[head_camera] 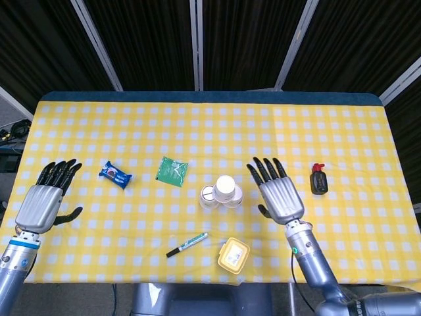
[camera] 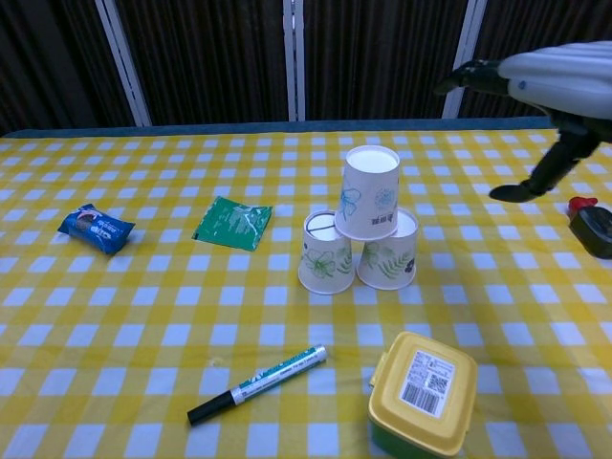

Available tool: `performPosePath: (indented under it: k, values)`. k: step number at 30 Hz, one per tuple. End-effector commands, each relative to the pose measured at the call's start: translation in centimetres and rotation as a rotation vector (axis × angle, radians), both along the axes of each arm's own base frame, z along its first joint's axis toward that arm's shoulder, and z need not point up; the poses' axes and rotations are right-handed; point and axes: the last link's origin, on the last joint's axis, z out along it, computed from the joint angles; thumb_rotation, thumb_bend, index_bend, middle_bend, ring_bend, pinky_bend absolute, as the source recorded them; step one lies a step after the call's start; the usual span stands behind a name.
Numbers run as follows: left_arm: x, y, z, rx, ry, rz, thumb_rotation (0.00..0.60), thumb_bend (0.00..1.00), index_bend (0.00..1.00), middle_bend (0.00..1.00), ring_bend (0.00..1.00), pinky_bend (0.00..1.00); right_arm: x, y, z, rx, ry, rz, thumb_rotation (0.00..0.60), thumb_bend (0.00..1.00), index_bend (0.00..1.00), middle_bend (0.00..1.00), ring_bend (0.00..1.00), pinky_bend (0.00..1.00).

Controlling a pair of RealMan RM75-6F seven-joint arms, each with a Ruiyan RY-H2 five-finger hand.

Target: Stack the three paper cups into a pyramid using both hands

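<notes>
Three white paper cups with green and blue leaf prints stand upside down as a pyramid at the table's middle. The top cup (camera: 369, 191) (head_camera: 225, 187) rests on the left base cup (camera: 325, 252) (head_camera: 208, 195) and the right base cup (camera: 390, 251). My right hand (head_camera: 279, 195) (camera: 545, 86) hovers to the right of the stack, fingers spread, holding nothing and clear of the cups. At the table's left edge, far from the cups, my left hand (head_camera: 46, 199) is open and empty; only the head view shows it.
A black and white marker (camera: 256, 383) and a yellow lidded box (camera: 422, 391) lie near the front edge. A green packet (camera: 232, 223) and a blue snack pack (camera: 96, 228) lie left of the cups. A small dark bottle (head_camera: 318, 179) lies at the right.
</notes>
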Motion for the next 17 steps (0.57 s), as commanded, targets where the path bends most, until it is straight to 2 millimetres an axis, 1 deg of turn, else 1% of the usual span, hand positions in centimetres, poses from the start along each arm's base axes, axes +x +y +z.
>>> performPosePath:
  k: [1,4,7,10,13,17]
  values:
    - [0.3,-1.1,-0.9,-0.01,0.035,-0.024,0.6,0.24,0.0,0.0,0.0,0.0,-8.0,3.9,2.9,-0.08,-0.014,-0.112,0.6,0.14,0.02,0.0,0.0,0.0]
    - [0.1,-2.0,-1.6,-0.008,0.066,-0.038,0.6,0.24,0.0,0.0,0.0,0.0,-12.3,6.1,4.0,-0.111,-0.061,-0.154,0.6,0.14,0.01,0.0,0.0,0.0]
    - [-0.4,-2.6,-1.9,0.001,0.077,-0.028,0.6,0.24,0.0,0.0,0.0,0.0,-14.8,7.5,4.6,-0.125,-0.087,-0.176,0.6,0.14,0.0,0.0,0.0,0.0]
    - [-0.9,-3.1,-2.1,0.012,0.084,-0.02,0.6,0.24,0.0,0.0,0.0,0.0,-16.3,8.4,4.9,-0.129,-0.091,-0.186,0.6,0.14,0.0,0.0,0.0,0.0]
    - [-1.3,-3.4,-2.1,0.022,0.092,-0.011,0.6,0.24,0.0,0.0,0.0,0.0,-17.3,9.0,5.2,-0.143,-0.101,-0.19,0.6,0.14,0.0,0.0,0.0,0.0]
    - [-1.5,-3.6,-2.3,0.025,0.104,-0.012,0.6,0.24,0.0,0.0,0.0,0.0,-17.9,9.3,5.6,-0.15,-0.117,-0.19,0.6,0.14,0.0,0.0,0.0,0.0]
